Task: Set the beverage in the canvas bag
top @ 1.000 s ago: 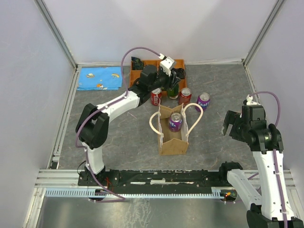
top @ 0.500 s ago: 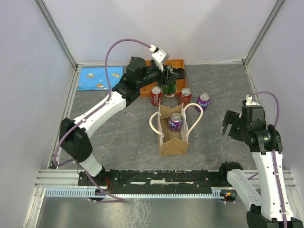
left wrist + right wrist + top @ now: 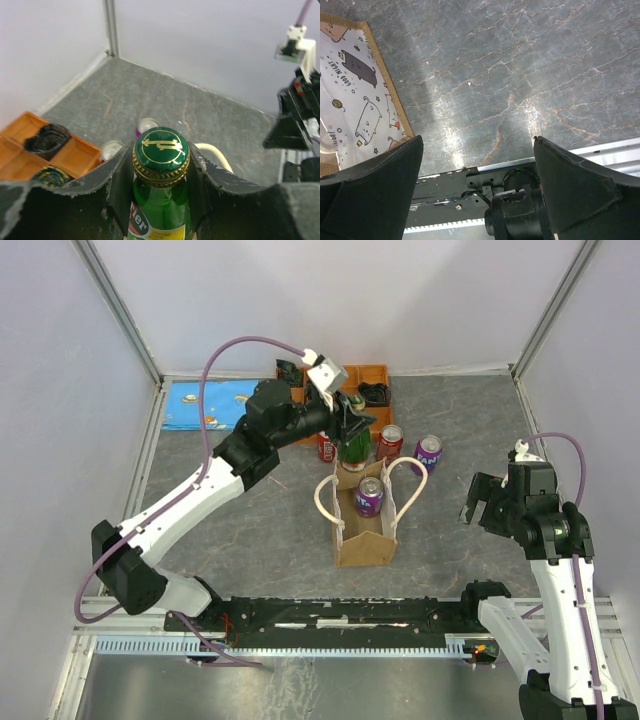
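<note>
The beverage, a green glass bottle [image 3: 353, 447] with a green and gold cap [image 3: 160, 146], is upright in the air just behind the canvas bag [image 3: 365, 535]. My left gripper [image 3: 348, 430] is shut on its neck, with the fingers [image 3: 119, 175] pressed on both sides under the cap. The tan bag stands open with cream handles [image 3: 325, 502] and a purple can [image 3: 369, 497] inside. My right gripper [image 3: 478, 502] stands open to the right of the bag, holding nothing; its wrist view shows the bag's cat-print side [image 3: 355, 90] at the left.
Two red cans [image 3: 389, 441] [image 3: 326, 446] and a purple can [image 3: 428, 452] stand behind the bag. An orange compartment tray [image 3: 368, 374] with dark items sits at the back wall. A blue cloth [image 3: 210, 403] lies at the back left.
My left arm has lifted the bottle and carried it forward from the tray toward the bag. The right arm has hardly moved.
</note>
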Tool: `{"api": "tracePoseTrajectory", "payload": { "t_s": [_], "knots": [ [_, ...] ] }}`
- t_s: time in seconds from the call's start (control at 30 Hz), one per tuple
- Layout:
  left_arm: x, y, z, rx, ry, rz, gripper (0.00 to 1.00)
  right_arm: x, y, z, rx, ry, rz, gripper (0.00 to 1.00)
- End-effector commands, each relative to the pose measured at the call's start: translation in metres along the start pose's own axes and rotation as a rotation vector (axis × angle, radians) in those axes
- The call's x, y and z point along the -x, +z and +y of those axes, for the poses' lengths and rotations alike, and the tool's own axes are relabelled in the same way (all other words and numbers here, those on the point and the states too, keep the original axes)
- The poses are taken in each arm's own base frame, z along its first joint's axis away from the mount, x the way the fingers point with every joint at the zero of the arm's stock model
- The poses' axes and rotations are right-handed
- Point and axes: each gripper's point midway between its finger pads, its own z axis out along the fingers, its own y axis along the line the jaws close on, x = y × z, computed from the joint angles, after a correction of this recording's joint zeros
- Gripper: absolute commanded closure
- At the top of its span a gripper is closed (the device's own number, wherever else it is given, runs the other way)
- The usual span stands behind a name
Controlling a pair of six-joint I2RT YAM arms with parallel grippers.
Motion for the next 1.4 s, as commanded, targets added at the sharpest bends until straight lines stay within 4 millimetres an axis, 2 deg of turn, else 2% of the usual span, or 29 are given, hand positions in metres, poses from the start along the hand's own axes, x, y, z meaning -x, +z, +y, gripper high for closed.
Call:
{"api": "tracePoseTrajectory", "payload": {
  "t_s": [0.0, 0.2, 0.57, 1.07, 1.37],
  "knots": [
    [0.054, -0.012, -0.038, -0.076, 0.012, -0.188, 0.97, 0.009, -0.002, 0.004, 0.025, -0.001, -0.045, 0.01],
    [0.027, -0.008, -0.050, -0.093, -0.018, -0.159, 0.97, 0.004, -0.006, 0.001, 0.021, -0.007, -0.046, 0.01],
    [-0.018, -0.012, -0.048, -0.083, -0.034, -0.095, 0.97, -0.003, -0.011, -0.006, -0.001, -0.008, -0.041, 0.01],
    [-0.054, -0.034, -0.042, -0.054, 0.100, -0.018, 0.97, -0.002, -0.007, -0.003, 0.004, 0.004, -0.039, 0.01],
    [-0.084, -0.025, -0.025, 0.000, 0.148, 0.021, 0.97, -0.002, -0.005, -0.001, 0.010, 0.009, -0.029, 0.01]
  ]
}}
